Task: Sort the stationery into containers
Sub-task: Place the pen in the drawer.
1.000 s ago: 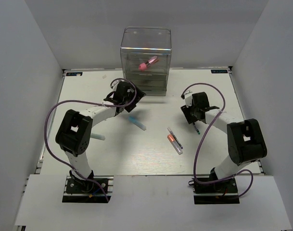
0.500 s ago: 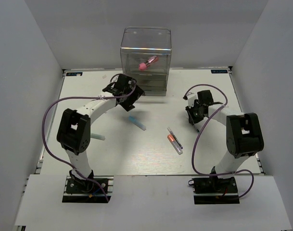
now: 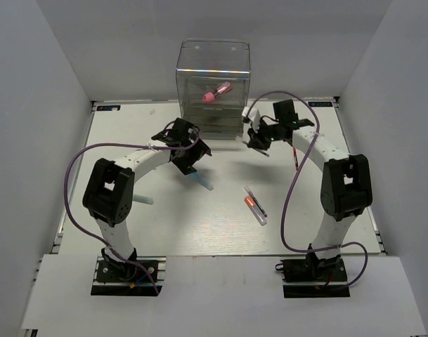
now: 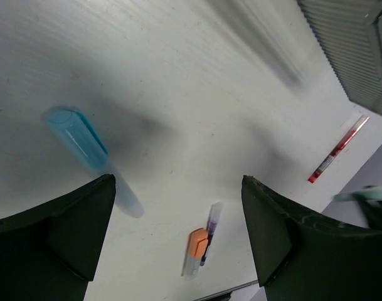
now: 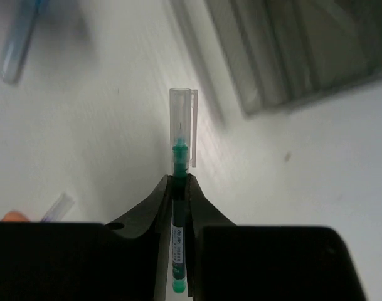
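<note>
From above: a clear box (image 3: 212, 88) with stacked drawers stands at the far edge of the white table (image 3: 129, 126), a pink tube (image 3: 216, 93) lying inside its upper part. The left gripper (image 3: 189, 156) hangs over the table just left of and in front of the box, above one end of a blue-capped marker (image 3: 199, 180). The right gripper (image 3: 258, 140) is just beside the box's right front corner; what it carries is too small to tell here. A mint-green bar (image 3: 143, 200) lies near the left arm. An orange-tipped pen (image 3: 254, 206) and a thin dark pen (image 3: 256, 199) lie side by side mid-table, and a red pen (image 3: 296, 158) lies by the right arm.

Left wrist camera: the two dark fingers (image 4: 53, 244) stand wide apart with nothing between them. Below, the blue-capped marker lies on the table toward the left finger. The orange-tipped pen and the red pen are farther off, and the box's ribbed corner fills the upper right.

Right wrist camera: the fingers are pinched closed on a green pen (image 5: 180, 157), whose clear cap points forward over the table. The box's corner sits just ahead to the right, and the blurred marker is at upper left.
</note>
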Robot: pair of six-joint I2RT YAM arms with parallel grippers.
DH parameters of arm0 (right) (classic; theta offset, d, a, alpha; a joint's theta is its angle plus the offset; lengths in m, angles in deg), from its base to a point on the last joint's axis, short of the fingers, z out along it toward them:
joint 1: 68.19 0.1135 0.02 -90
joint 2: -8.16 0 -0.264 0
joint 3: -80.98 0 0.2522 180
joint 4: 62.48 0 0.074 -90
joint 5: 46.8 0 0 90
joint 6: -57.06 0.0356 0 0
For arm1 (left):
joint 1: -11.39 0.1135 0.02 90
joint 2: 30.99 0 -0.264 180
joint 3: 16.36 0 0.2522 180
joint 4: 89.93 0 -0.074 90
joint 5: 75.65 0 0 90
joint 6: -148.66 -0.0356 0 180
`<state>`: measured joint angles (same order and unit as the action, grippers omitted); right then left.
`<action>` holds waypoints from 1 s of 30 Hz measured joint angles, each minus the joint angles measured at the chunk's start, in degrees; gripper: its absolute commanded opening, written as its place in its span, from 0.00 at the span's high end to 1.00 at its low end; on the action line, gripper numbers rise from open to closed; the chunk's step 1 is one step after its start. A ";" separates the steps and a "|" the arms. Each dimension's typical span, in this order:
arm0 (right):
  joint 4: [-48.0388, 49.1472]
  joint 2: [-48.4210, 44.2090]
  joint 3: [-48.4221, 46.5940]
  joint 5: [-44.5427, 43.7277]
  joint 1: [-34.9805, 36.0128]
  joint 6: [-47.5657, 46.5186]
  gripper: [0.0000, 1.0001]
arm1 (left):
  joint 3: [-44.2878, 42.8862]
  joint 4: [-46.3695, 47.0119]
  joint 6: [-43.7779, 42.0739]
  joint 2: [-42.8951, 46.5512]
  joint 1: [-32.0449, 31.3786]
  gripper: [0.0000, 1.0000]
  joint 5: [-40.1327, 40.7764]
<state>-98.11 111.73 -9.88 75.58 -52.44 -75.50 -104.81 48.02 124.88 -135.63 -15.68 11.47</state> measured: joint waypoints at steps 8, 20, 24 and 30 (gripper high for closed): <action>6.38 6.47 -15.34 7.30 6.10 -8.59 1.00 | 2.43 0.92 -0.20 3.34 -0.15 0.11 -0.20; 19.74 19.87 -22.88 8.72 8.63 -12.61 0.97 | 4.74 3.13 0.26 5.22 -0.15 0.16 -1.88; 20.81 21.75 -23.76 8.55 8.50 -11.30 0.73 | 4.74 4.22 0.28 5.22 -0.22 0.19 -2.97; 22.03 17.38 -19.63 11.04 7.63 -6.93 0.60 | 3.93 5.29 0.81 4.46 -1.46 0.26 -5.20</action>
<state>-76.08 129.11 -29.51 86.62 -44.82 -82.43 -100.88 53.31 125.69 -131.17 -17.15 6.27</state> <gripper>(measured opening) 0.353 0.750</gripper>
